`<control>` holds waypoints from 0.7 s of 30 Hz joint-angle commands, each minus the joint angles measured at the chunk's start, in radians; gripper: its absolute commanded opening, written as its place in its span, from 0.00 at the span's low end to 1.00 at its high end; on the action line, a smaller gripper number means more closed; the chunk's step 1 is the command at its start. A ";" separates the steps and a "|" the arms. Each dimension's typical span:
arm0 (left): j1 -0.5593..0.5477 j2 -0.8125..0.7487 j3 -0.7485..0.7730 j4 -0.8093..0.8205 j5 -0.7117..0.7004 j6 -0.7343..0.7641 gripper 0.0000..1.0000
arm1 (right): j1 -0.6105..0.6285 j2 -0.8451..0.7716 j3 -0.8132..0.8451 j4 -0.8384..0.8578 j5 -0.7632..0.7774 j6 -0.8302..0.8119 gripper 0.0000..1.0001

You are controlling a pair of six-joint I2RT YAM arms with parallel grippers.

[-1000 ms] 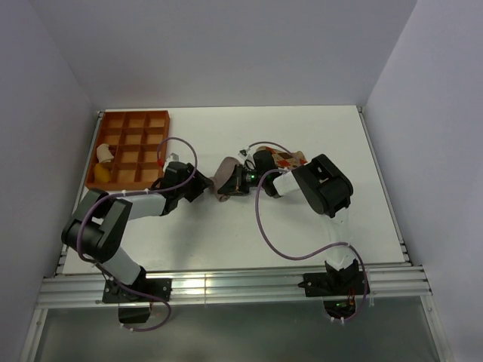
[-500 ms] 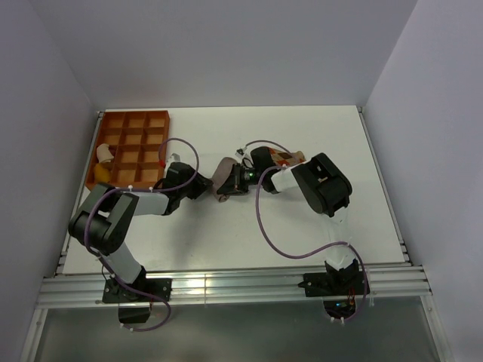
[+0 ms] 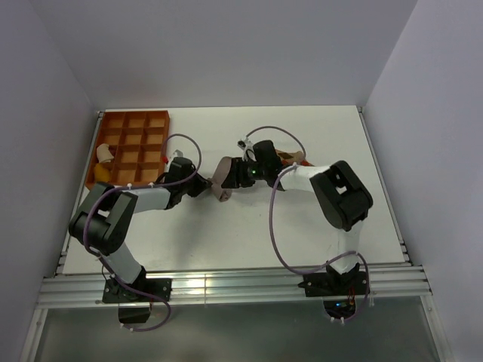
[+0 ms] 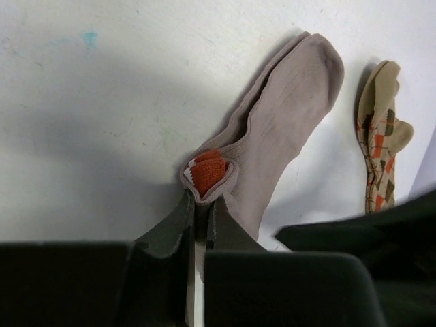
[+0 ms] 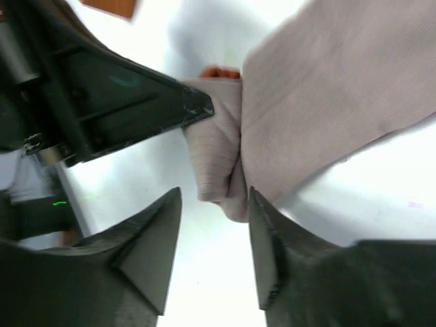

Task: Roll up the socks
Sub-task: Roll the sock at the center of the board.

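The grey-brown sock (image 4: pixel 286 122) lies folded on the white table, its red-and-white cuff (image 4: pixel 207 170) turned toward my left gripper (image 4: pixel 202 199), which is shut on that cuff edge. In the top view this sock (image 3: pixel 223 176) sits between both grippers. My right gripper (image 5: pixel 214 197) stands open, its fingers on either side of the sock's folded lower end (image 5: pixel 225 177) without pinching it. The tan argyle sock (image 4: pixel 380 136) lies flat to the right, partly hidden under the right arm in the top view (image 3: pixel 293 156).
An orange compartment tray (image 3: pixel 134 143) stands at the back left, with a yellow and a white item (image 3: pixel 103 162) at its left end. The right arm's dark body (image 4: pixel 368 228) crosses the lower right of the left wrist view. Table edges and grey walls surround the work area.
My left gripper has closed on the sock's cuff. My right gripper has opened and let go of the sock, and the right arm's elbow has swung to the right.
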 commanded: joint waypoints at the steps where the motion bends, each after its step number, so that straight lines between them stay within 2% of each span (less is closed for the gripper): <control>1: -0.006 0.015 0.066 -0.151 -0.003 0.066 0.00 | 0.041 -0.158 -0.030 -0.047 0.193 -0.282 0.53; 4: -0.006 0.020 0.115 -0.236 -0.003 0.100 0.00 | 0.104 -0.216 -0.070 -0.047 0.340 -0.417 0.54; 9: -0.006 0.026 0.163 -0.334 -0.003 0.139 0.00 | 0.245 -0.246 -0.150 0.052 0.586 -0.569 0.55; 17: -0.006 0.034 0.204 -0.405 0.008 0.171 0.00 | 0.357 -0.206 -0.217 0.218 0.773 -0.667 0.56; 21: -0.004 0.037 0.216 -0.426 0.011 0.185 0.00 | 0.406 -0.181 -0.213 0.249 0.850 -0.726 0.57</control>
